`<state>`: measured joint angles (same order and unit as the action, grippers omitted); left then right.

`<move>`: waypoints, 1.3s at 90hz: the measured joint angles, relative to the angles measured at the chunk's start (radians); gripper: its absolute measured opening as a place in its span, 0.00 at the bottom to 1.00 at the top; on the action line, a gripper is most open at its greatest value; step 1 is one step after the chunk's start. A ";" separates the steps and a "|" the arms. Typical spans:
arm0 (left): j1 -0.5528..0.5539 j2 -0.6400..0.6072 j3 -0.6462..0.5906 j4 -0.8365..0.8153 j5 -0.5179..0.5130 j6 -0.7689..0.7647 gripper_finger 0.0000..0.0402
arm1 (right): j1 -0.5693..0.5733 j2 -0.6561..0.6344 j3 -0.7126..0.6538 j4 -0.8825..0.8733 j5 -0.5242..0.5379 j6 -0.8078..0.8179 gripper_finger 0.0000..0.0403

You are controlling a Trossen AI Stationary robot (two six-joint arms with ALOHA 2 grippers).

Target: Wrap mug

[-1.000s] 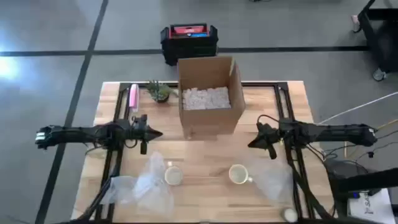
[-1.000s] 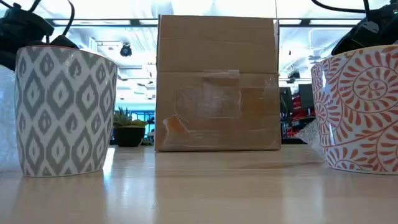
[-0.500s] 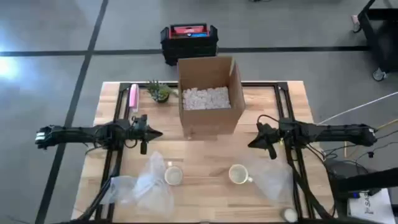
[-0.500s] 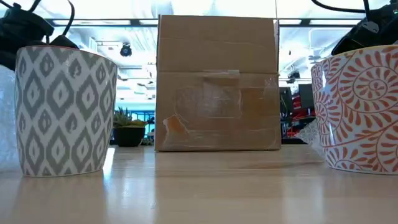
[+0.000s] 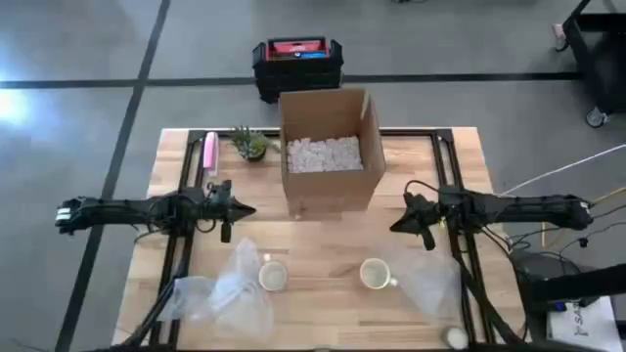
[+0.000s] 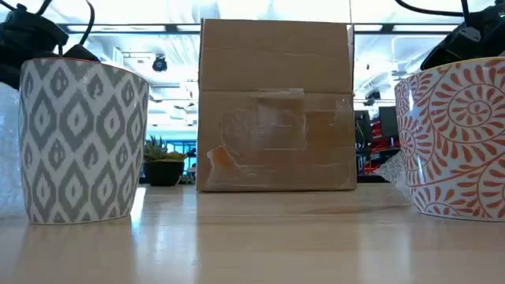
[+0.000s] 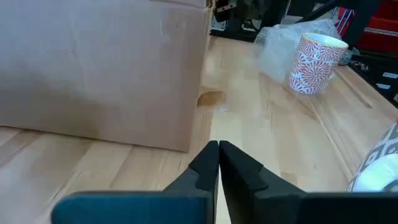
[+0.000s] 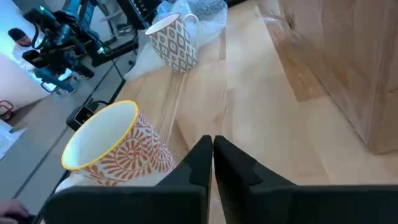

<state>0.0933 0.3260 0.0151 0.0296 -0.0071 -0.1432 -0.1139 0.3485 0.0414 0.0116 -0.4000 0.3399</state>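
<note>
Seen from above and reading left to right, the left hand (image 5: 246, 209) hovers at about nine o'clock on the table (image 5: 323, 256), its fingers pressed together on nothing. Below it, around seven o'clock, lies a crumpled sheet of bubble wrap (image 5: 227, 291), and the grey-patterned mug (image 5: 272, 277) stands upright at its edge, touching it but not covered. At the centre toward twelve o'clock sits the open cardboard box (image 5: 330, 154), partly filled with white packing peanuts (image 5: 323, 154). The orange-patterned mug (image 5: 375, 274) stands at about five o'clock, bare, with a second plastic sheet (image 5: 427, 284) just beside it. The right hand (image 5: 396, 227) hangs at three o'clock, likewise closed and empty. By my reading, wrapping has not begun: neither mug is gripped or covered, so everything remains to do.
</note>
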 joint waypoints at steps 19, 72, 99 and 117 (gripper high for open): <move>0.000 0.000 0.000 0.000 0.000 0.000 0.00 | 0.000 0.000 0.000 0.000 0.000 0.000 0.00; 0.000 0.000 0.000 0.000 0.000 0.000 0.00 | -0.018 0.028 -0.001 -0.006 0.009 0.000 0.00; 0.000 0.000 0.000 0.000 0.000 0.000 0.00 | -0.018 0.029 -0.001 -0.007 0.009 0.000 0.00; 0.000 0.000 0.000 0.000 0.000 0.000 0.00 | -0.018 0.033 -0.001 -0.007 0.008 0.000 0.00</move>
<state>0.0933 0.3257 0.0149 0.0297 -0.0071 -0.1434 -0.1314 0.3813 0.0406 0.0044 -0.3916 0.3401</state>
